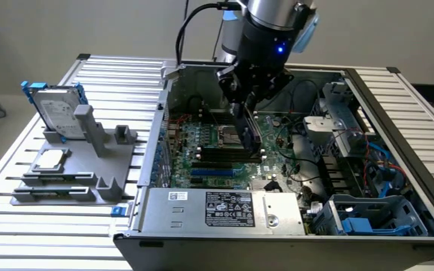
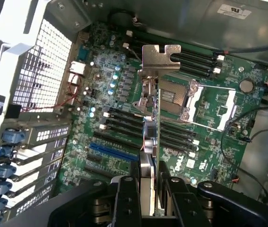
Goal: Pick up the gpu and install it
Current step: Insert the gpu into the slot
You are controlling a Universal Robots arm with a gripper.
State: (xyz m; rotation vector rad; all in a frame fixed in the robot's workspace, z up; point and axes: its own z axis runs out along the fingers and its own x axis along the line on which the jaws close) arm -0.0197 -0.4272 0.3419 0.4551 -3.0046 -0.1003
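Note:
My gripper (image 1: 241,101) hangs inside the open computer case (image 1: 368,84), shut on the gpu (image 1: 250,135). The card hangs on edge above the green motherboard (image 1: 209,144), over the processor socket area. In the wrist view the gpu (image 2: 151,137) runs away from my gripper (image 2: 150,191) between the two black fingers (image 2: 126,198), showing its thin green board edge and its silver end bracket (image 2: 160,56) at the far end. A blue expansion slot (image 2: 111,151) lies on the motherboard (image 2: 119,90) off to one side of the card, apart from it.
On the exterior view's left a grey stand (image 1: 89,169) holds a silver hard drive with blue rails (image 1: 55,110) and a square processor chip (image 1: 51,160). A power supply (image 1: 225,209) fills the case front; cables and drive cages (image 1: 368,220) crowd the exterior view's right.

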